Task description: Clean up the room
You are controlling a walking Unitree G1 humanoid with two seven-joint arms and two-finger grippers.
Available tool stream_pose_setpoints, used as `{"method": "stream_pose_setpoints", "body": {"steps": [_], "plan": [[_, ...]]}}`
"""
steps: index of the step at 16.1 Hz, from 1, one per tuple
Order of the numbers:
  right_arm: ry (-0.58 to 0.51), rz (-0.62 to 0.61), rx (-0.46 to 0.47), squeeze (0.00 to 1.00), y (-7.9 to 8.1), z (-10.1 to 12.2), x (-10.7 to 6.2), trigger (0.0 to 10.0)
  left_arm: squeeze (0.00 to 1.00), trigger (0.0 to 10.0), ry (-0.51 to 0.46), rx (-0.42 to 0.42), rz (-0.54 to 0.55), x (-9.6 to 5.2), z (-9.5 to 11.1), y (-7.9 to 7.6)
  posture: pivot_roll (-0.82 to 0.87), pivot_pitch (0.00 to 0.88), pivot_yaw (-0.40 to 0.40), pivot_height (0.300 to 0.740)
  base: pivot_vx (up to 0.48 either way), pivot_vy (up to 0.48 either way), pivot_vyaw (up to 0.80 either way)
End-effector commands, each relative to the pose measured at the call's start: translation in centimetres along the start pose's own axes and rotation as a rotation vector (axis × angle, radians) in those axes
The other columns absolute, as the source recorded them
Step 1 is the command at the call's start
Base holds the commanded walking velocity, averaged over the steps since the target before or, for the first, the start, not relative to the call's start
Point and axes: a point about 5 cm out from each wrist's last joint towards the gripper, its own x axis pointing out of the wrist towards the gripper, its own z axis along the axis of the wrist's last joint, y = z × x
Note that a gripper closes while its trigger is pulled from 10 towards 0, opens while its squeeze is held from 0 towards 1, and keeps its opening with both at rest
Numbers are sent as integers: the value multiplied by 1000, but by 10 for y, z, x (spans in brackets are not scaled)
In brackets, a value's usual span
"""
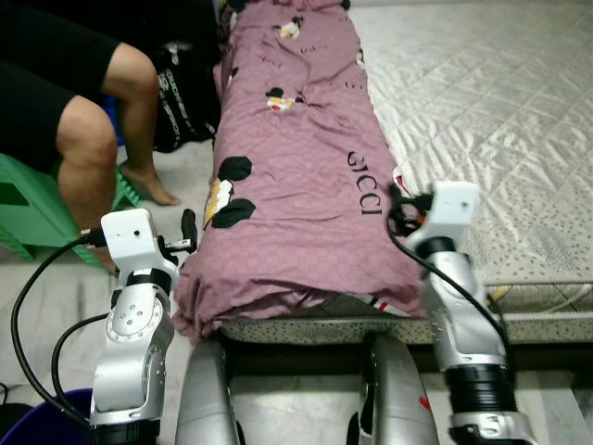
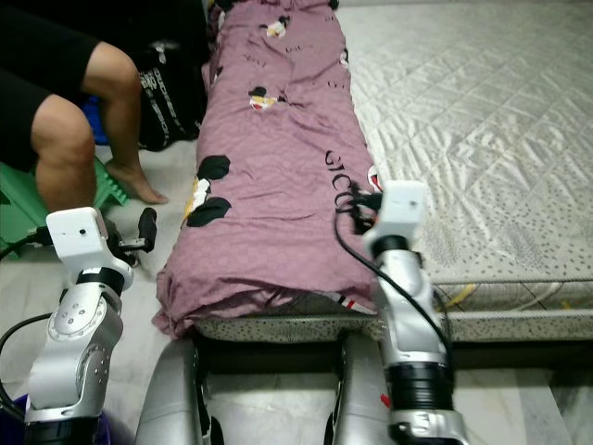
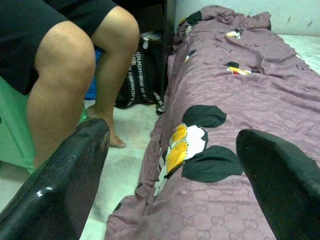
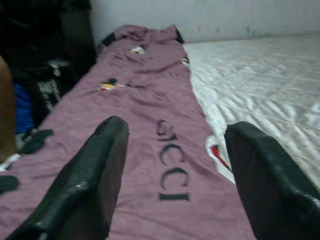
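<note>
A mauve folded quilt with black lettering and flower prints (image 1: pixel 296 158) lies lengthwise along the left edge of the grey quilted mattress (image 1: pixel 482 120). Left gripper (image 3: pixel 175 175), fingers spread, sits at the quilt's 8 o'clock corner. Right gripper (image 4: pixel 172 170), fingers spread, hovers at its 4 o'clock edge. A seated person's bare legs (image 1: pixel 102 139) are at 10 o'clock.

— What sort of room is it?
— A bedroom, evenly lit. A low mattress (image 1: pixel 482 111) with a pale quilted cover lies along the right, its edge patterned with small dots.
— And the floor?
— Light tiles (image 1: pixel 176 176), bare beside the mattress.
— Any other furniture?
— A green plastic stool (image 1: pixel 28 209) stands on the left, with a person sitting on it. A whitish wall (image 4: pixel 225 17) rises behind the mattress.
</note>
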Motion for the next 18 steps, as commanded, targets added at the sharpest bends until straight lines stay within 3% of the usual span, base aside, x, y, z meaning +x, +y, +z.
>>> {"method": "stream_pose_setpoints", "body": {"steps": [1, 15, 18], "plan": [[-45, 12, -2, 1000, 5, 9, 2, 10000, 0, 10000, 3, 8, 11, 1, -2, 3, 3, 0, 61, 534, 0, 0, 0], [-48, -42, 7, 1000, 1, 9, 16, 10000, 0, 10000, -24, -4, -31, 16, 0, -8, -15, 0, 75, 679, 0, 0, -32], [-45, -49, -12, 1000, -2, 6, 15, 10000, 0, 10000, -31, -3, -35, 17, 0, -9, -15, 0, 77, 736, 0, 0, 0]]}}
